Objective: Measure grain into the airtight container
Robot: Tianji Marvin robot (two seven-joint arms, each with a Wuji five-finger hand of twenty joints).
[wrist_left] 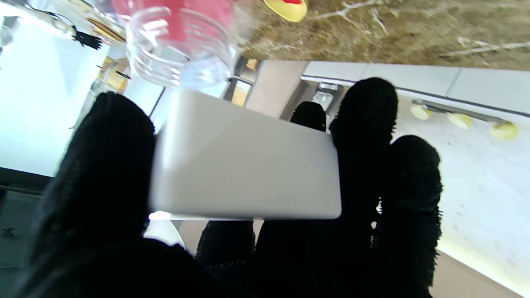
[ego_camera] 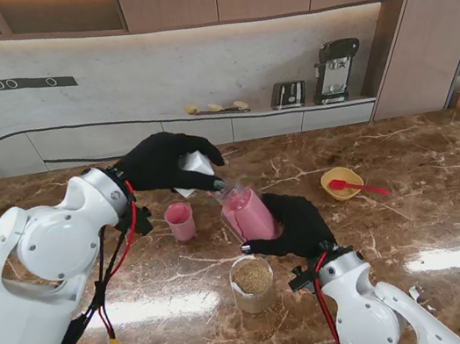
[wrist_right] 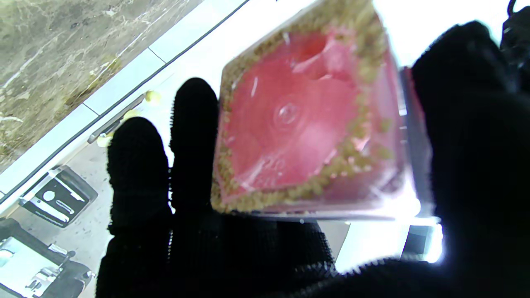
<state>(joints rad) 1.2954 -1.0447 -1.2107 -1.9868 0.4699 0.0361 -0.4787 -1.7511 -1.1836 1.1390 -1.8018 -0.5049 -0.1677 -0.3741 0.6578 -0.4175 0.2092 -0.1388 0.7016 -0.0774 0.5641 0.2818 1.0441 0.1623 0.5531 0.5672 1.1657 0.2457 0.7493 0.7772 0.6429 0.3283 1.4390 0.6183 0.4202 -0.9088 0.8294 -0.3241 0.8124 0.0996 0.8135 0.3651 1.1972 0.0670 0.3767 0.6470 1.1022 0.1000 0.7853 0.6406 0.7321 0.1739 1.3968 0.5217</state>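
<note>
Two gloved hands hold a lid and a pink container above a marble table.

The right hand [ego_camera: 297, 224] grips the container [ego_camera: 247, 212] by its lower body, fingers wrapped round it, tilted so its long axis leans and its clear threaded mouth points up toward the left. The left hand [ego_camera: 157, 161] clasps a white lid [ego_camera: 196, 167] just beside that mouth, nearly touching. Grain lines the container's base in the right wrist view. A glass jar [ego_camera: 253, 282] of grain stands nearer to me; a small pink cup [ego_camera: 180, 221] sits left of the container.
</note>
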